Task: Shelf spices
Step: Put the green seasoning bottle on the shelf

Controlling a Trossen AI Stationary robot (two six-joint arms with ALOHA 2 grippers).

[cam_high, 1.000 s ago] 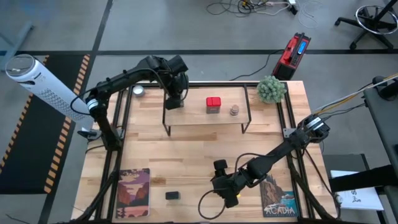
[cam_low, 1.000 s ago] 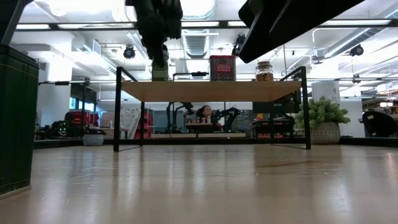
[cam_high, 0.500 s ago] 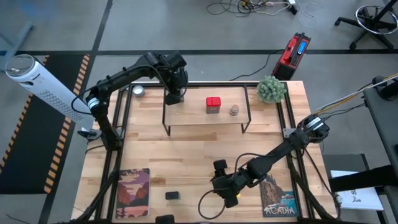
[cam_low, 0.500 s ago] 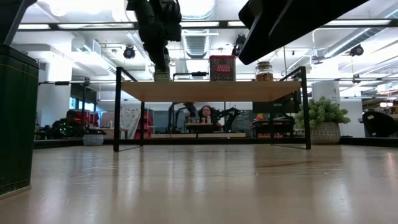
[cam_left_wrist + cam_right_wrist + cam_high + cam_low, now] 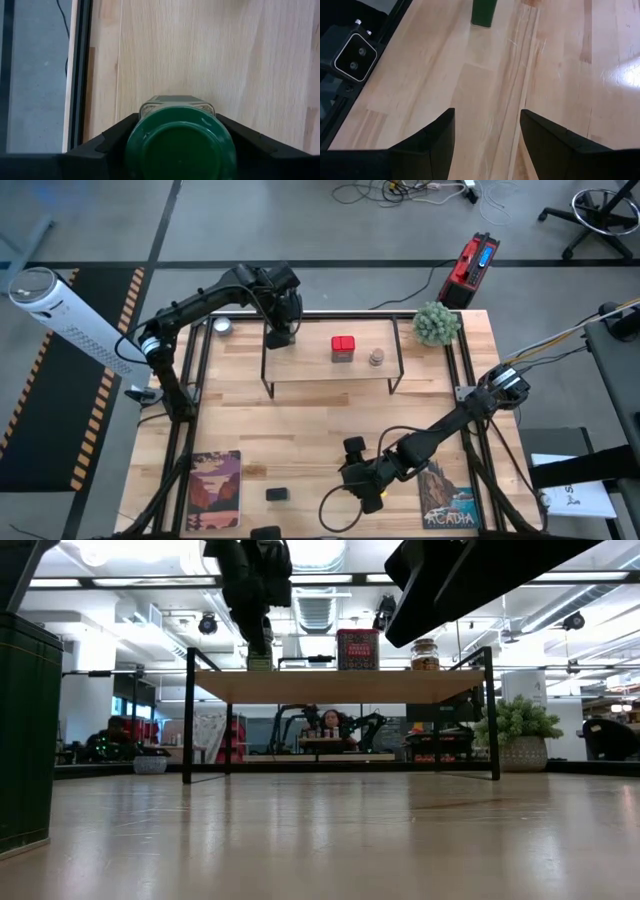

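The green-capped bottle (image 5: 180, 147) stands at the left end of the shelf (image 5: 320, 372), under my left gripper (image 5: 280, 332), which is part open around it; the low view shows the bottle's body (image 5: 260, 662) below the fingers, its base at the board (image 5: 340, 686). The red square tin (image 5: 343, 348) and the tiny beige jar (image 5: 377, 358) stand on the board farther right. The dark square jar (image 5: 277, 494) stands on the table near the near edge. My right gripper (image 5: 357, 472) hovers open over the table to the right of that jar. My left gripper has let go of the bottle, its green cap (image 5: 150, 150) still between the two parted fingers (image 5: 117, 137), which come from above, pointing down. The bottle is upright below the fingers. In the low view its base seems to rest on the shelf board.
A round silver tin (image 5: 222, 326) lies left of the shelf. A potted plant (image 5: 435, 323) stands at the far right corner. Picture cards lie near the near edge, left (image 5: 214, 488) and right (image 5: 448, 498). Bare table lies between the shelf and the near edge.
My left gripper, now part open around the bottle, has shifted a little toward the table's far edge over the shelf's left end, then held still. My right arm has kept still.
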